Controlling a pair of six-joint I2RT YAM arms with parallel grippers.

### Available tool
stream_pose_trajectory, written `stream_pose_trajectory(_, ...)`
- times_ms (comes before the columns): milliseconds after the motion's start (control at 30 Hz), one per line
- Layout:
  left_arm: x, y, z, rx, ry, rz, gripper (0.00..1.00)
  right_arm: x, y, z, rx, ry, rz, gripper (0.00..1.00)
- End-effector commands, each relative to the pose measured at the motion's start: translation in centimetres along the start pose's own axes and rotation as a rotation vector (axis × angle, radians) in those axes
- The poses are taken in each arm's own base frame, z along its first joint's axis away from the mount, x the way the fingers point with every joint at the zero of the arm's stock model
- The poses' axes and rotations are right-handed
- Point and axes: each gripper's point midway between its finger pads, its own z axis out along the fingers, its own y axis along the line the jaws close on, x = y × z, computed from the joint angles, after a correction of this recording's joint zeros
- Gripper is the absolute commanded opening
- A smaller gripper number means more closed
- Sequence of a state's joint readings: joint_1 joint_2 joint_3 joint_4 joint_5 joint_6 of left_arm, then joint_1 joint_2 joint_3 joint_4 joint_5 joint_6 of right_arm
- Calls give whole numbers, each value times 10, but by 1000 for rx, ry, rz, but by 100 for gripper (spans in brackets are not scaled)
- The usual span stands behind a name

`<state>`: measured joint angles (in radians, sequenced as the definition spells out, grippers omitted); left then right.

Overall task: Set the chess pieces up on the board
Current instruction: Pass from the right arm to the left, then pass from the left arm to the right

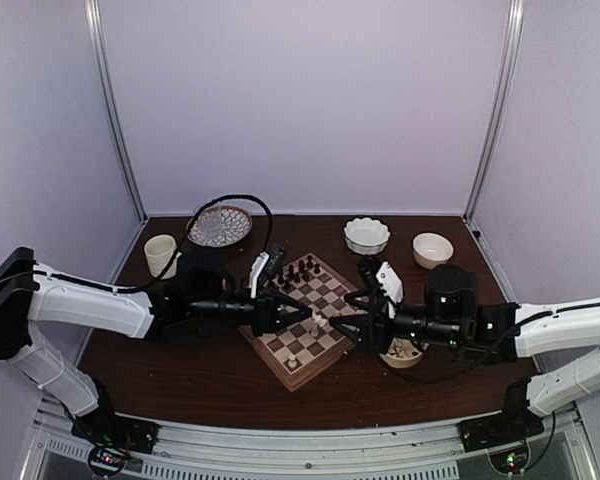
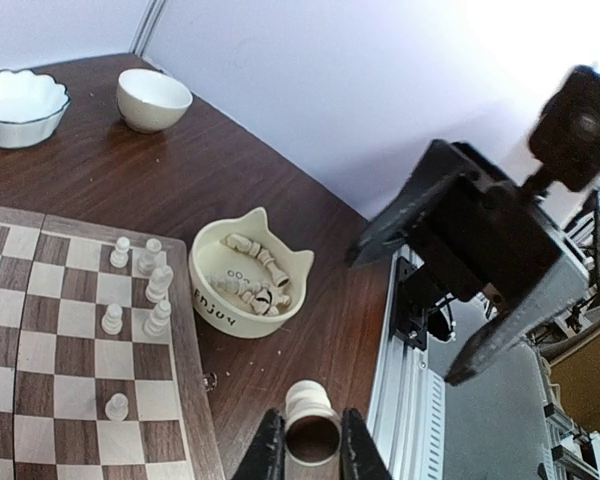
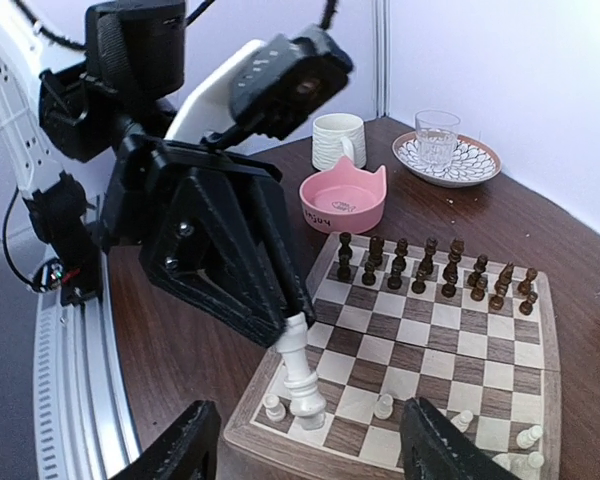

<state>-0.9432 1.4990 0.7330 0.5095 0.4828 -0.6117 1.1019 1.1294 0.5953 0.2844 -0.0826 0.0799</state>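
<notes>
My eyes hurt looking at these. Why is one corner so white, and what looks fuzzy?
Left wrist view: glare bleaches the top right corner; the right gripper there looks soft. Right wrist view: its own fingers are blurred, the chess piece sharp. Top view: dim, table dark.

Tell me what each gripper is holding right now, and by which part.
The left gripper pinches a cream-white chess piece by its base end, top pointing away, tilted over the board. The right gripper is open, holding nothing.
</notes>
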Motion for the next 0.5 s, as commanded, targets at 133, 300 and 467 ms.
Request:
stream_pose_trajectory(133, -32, -29, -28, 85, -200, 119, 6, -2, -10, 11, -259, -85, 363, 61)
stream_pose_trajectory(300, -38, -33, -39, 103, -286, 131, 6, -4, -2, 15, -364, -111, 405, 59)
stream_pose_trajectory(467, -39, -39, -38, 159, -314, 127, 6, -8, 9, 18, -446, -127, 423, 55)
